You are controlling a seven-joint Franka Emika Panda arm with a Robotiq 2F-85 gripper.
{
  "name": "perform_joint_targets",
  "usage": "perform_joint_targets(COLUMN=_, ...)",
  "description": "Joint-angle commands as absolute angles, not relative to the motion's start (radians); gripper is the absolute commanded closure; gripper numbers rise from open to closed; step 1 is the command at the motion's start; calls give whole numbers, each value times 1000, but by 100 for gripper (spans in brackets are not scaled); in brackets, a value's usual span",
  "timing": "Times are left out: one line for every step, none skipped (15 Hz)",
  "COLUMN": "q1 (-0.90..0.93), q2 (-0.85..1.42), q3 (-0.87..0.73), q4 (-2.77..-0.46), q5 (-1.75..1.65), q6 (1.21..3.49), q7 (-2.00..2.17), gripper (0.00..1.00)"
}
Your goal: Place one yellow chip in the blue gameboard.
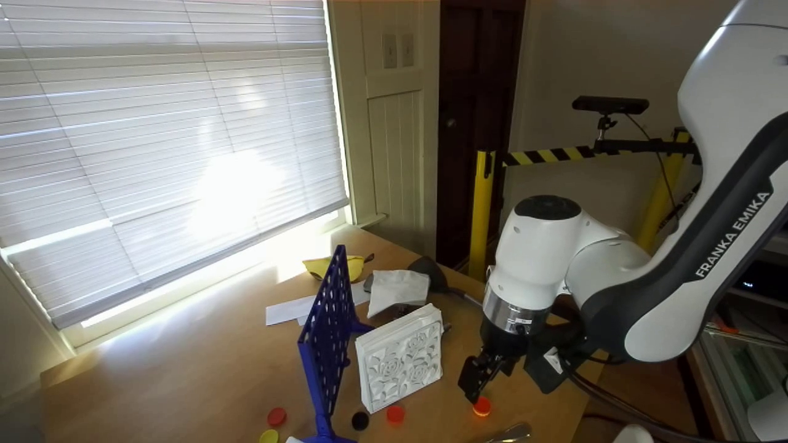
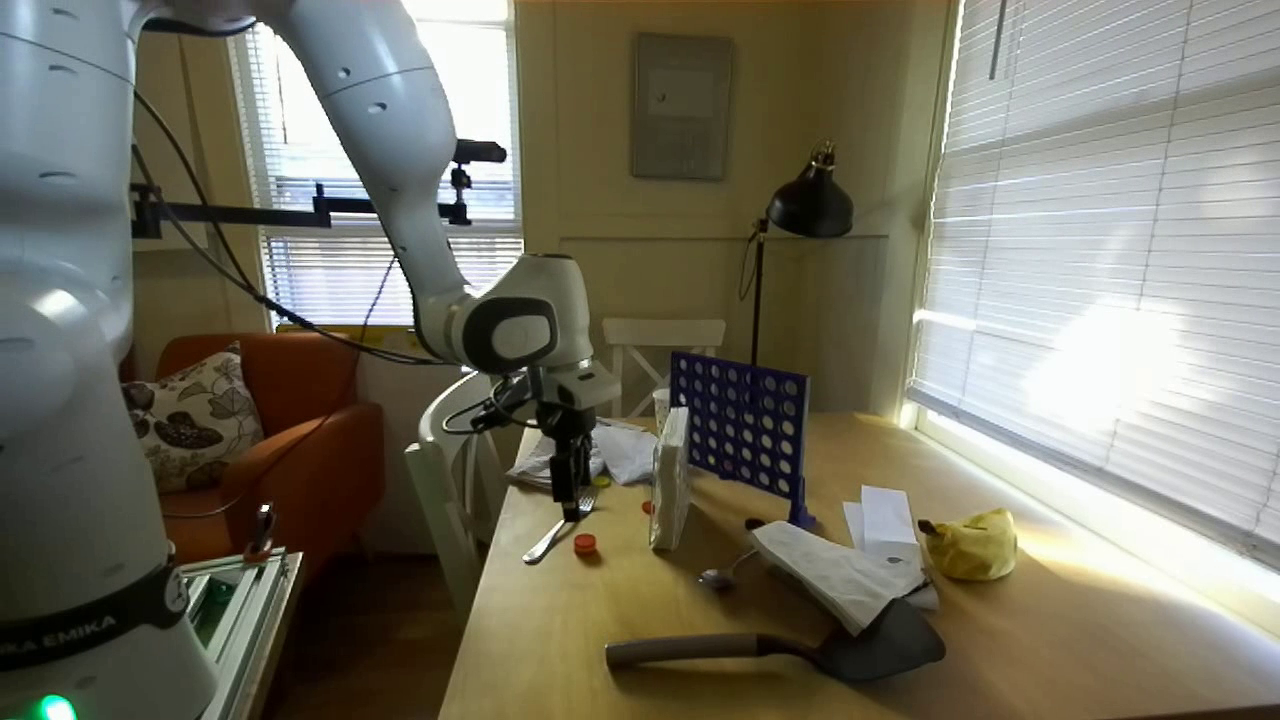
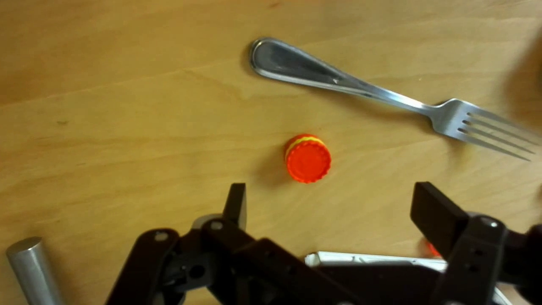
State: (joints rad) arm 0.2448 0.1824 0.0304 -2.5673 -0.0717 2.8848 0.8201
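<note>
Your pincer (image 3: 329, 189) hangs spread near the red-and-yellow chip stack (image 3: 308, 162); the blue gameboard (image 1: 323, 344) stands upright, farther off.

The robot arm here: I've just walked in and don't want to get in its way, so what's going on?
The robot arm has its pincer open above the table, holding nothing. Near the pincer is a small chip stack, red on top with a yellow chip showing beneath. The job is to place one yellow chip in the blue gameboard, which stands upright, past the white carved block from the pincer. The stack looks like the probable next target.
</note>
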Motion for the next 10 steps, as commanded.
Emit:
perform_joint_targets(q1=284, q2=222, q3=-12, q4=-2570, q5=-116, q6=2958, q7=871, gripper=0)
perform_joint_targets(q1=288, q2=227, q3=-14, q4=-2571, q5=-103, q6=2968, q7=862, gripper=0)
perform_joint_targets(q1=296, q2=232, q3=-23, q4=-2571, q5=-100, q6=2976, q7=860, gripper=0)
perform_joint_targets(q1=304, q2=236, q3=-33, q4=-2569, q5=-98, q6=2983, q7=859, gripper=0)
perform_joint_targets(q1=309, q2=237, q3=-38, q4=-2569, q5=-90, q6=2991, q7=853, gripper=0)
perform_joint_targets(q1=315, q2=238, q3=-45, q4=-2569, q5=-86, q6=2996, q7=852, gripper=0)
perform_joint_targets(q1=310, q2=234, q3=-39, q4=-2571, q5=-70, q6=2995, q7=837, gripper=0)
perform_joint_targets(q1=302, q2=229, q3=-33, q4=-2567, q5=-63, q6=2969, q7=818, gripper=0)
perform_joint_targets(q1=302, q2=229, q3=-34, q4=-2567, q5=-62, q6=2971, q7=818, gripper=0)
perform_joint_targets(q1=302, q2=229, q3=-34, q4=-2567, q5=-62, q6=2972, q7=818, gripper=0)
